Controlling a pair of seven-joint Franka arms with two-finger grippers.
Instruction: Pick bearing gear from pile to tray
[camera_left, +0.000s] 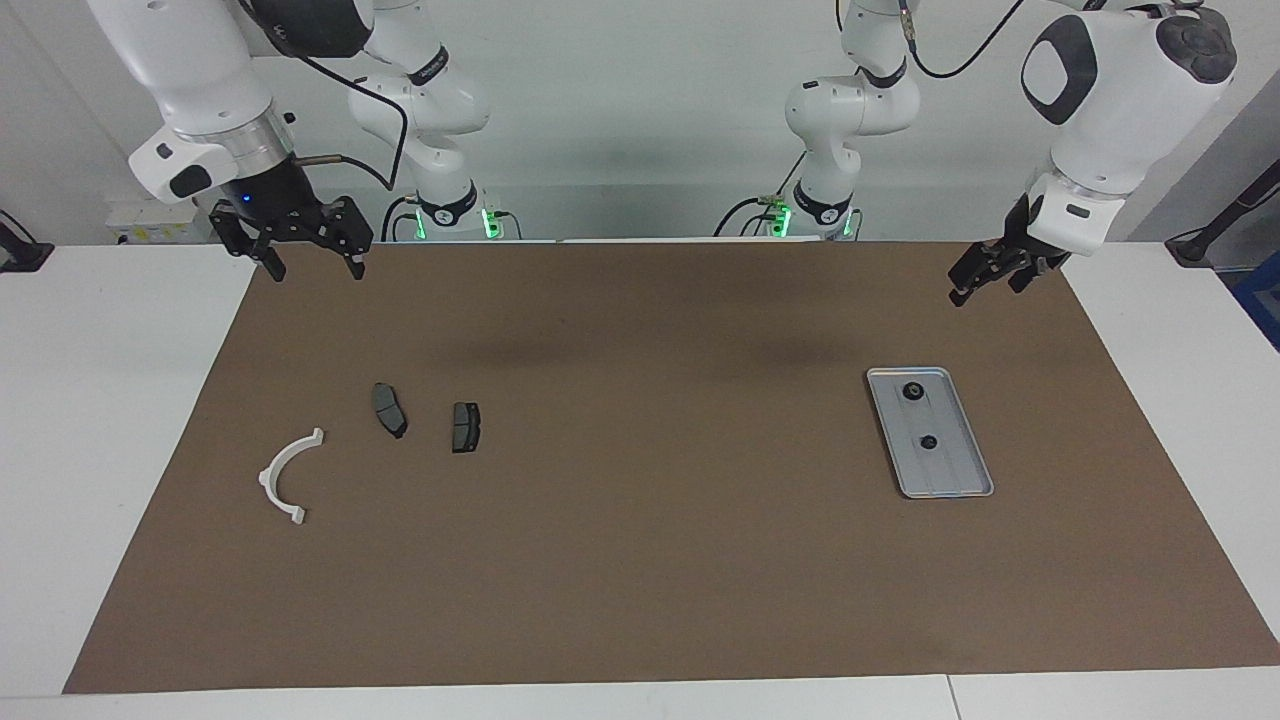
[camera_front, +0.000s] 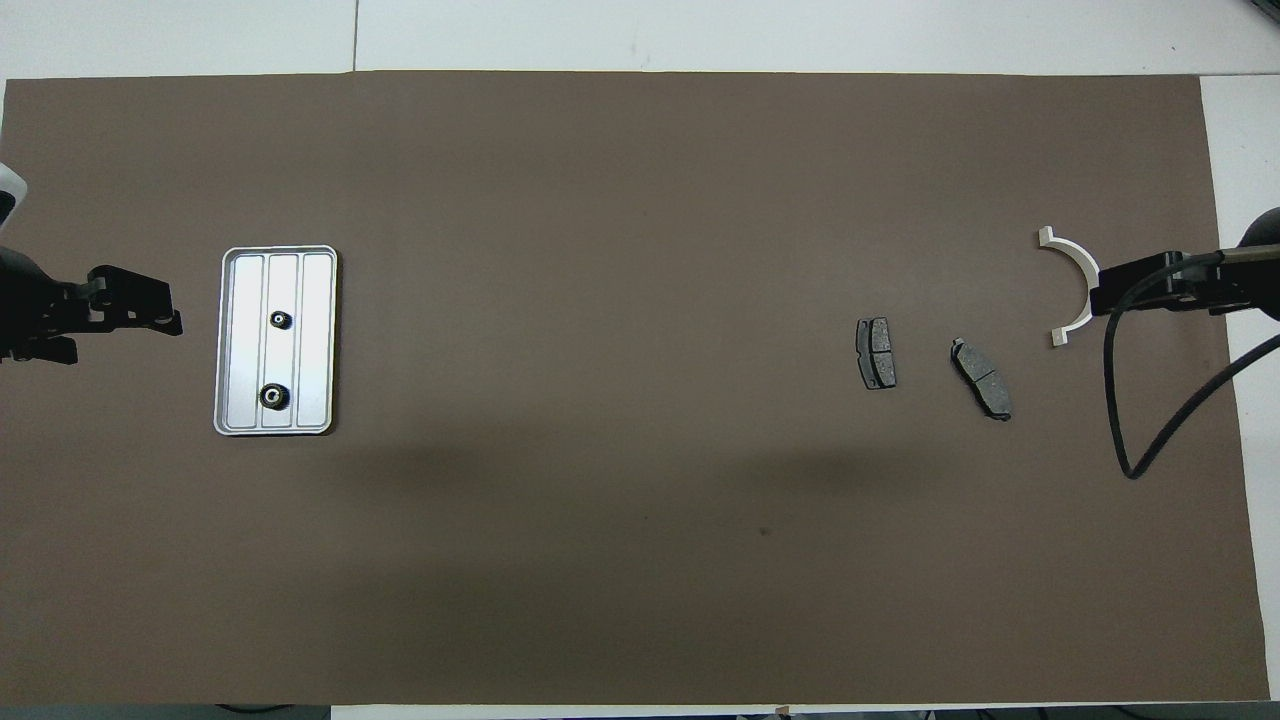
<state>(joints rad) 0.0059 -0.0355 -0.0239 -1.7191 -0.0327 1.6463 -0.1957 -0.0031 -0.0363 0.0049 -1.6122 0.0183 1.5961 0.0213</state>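
Silver tray (camera_left: 948, 474) – long axis running toward the robots.

The tray (camera_left: 948, 478) is looking like smooth, shiny metal. The half-ring (camera_left: 285, 475) is looking like white plastic. The brown mat (camera_left: 660, 580) is looking matt, like paper.

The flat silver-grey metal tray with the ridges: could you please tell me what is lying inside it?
Two small black round pieces lie along the middle of the tray, apart from each other. Nothing covers it; their undersides are hidden.
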